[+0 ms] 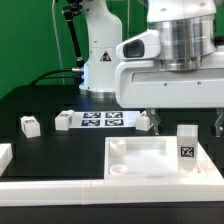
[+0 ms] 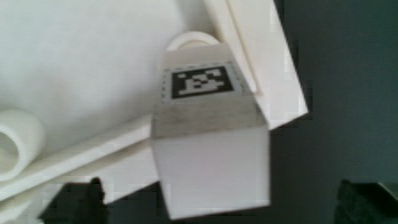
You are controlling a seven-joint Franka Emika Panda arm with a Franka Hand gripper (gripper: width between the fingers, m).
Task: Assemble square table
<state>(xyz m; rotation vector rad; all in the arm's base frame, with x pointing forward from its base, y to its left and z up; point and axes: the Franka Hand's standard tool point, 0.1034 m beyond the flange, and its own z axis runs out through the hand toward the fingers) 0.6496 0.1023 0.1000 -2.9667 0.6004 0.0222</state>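
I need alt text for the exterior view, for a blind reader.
A white robot gripper hangs open above a tagged white leg standing upright on the square tabletop. Three more legs and the marker board lie behind on the black table.

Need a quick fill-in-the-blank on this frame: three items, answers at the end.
1. On the tabletop stands ___ leg.
2. On the black table, near the marker board, lie ___ loose legs.
3. In the wrist view the gripper is ___, with its fingers on either side of the leg.
Missing words: one; three; open.
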